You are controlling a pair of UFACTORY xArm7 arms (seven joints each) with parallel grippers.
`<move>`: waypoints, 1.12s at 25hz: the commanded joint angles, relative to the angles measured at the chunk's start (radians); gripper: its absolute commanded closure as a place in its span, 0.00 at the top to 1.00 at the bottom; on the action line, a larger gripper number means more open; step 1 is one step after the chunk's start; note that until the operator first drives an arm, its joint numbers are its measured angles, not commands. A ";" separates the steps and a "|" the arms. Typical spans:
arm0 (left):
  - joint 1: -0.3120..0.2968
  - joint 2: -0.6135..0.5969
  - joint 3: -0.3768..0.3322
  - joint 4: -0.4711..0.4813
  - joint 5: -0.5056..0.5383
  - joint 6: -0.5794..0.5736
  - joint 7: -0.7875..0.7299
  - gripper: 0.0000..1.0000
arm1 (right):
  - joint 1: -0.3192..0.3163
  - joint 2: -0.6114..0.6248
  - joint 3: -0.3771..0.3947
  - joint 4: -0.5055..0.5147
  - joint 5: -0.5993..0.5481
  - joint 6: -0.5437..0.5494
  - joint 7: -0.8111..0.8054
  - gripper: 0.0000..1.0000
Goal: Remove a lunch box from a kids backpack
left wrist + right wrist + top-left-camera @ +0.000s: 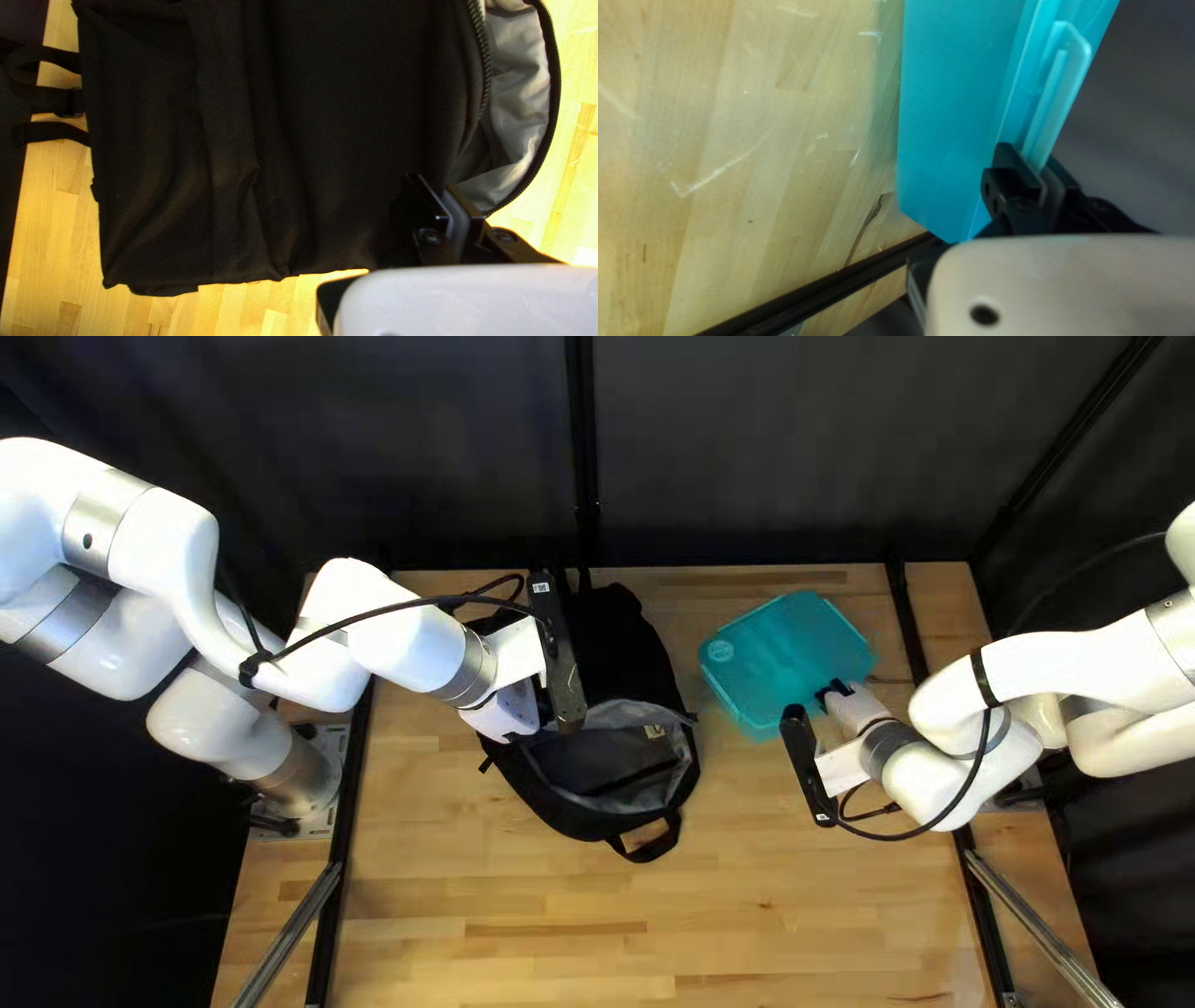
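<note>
At 2 o'clock from the open mouth [595, 765] of the black backpack [619, 647], the teal lunch box [778, 647] is positioned outside the backpack, over the tabletop [498, 940]. Right pincer [832, 695]: at the lunch box's 4 o'clock edge, clamped on the lunch box by its side latch [1055, 115]. Left pincer [508, 712]: at the mouth's 10 o'clock side, pinching the backpack's fabric at the rim.
</note>
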 commanded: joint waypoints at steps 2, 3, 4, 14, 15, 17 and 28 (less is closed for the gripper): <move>0.000 0.003 0.001 0.001 0.000 -0.004 -0.001 0.00 | 0.007 0.000 0.005 -0.016 -0.001 -0.020 0.016 0.39; 0.000 0.003 0.002 0.002 0.000 -0.005 0.000 0.00 | 0.011 -0.007 0.004 -0.020 0.004 -0.022 0.010 0.82; -0.001 0.004 0.003 0.003 -0.001 -0.006 0.001 0.00 | 0.016 -0.017 0.003 -0.023 0.012 -0.021 0.002 0.91; -0.007 0.017 0.005 0.016 -0.004 -0.009 0.007 0.00 | 0.077 -0.169 -0.037 0.004 0.122 0.097 -0.181 1.00; -0.007 0.018 0.005 0.016 -0.004 -0.009 0.007 0.00 | 0.080 -0.182 -0.043 0.012 0.130 0.114 -0.204 1.00; -0.008 0.021 0.006 0.020 -0.004 -0.009 0.009 0.00 | 0.084 -0.220 -0.061 0.033 0.146 0.157 -0.264 1.00; -0.013 0.032 0.009 0.027 -0.007 -0.013 0.014 0.00 | 0.038 -0.312 -0.166 0.179 0.127 0.321 -0.530 1.00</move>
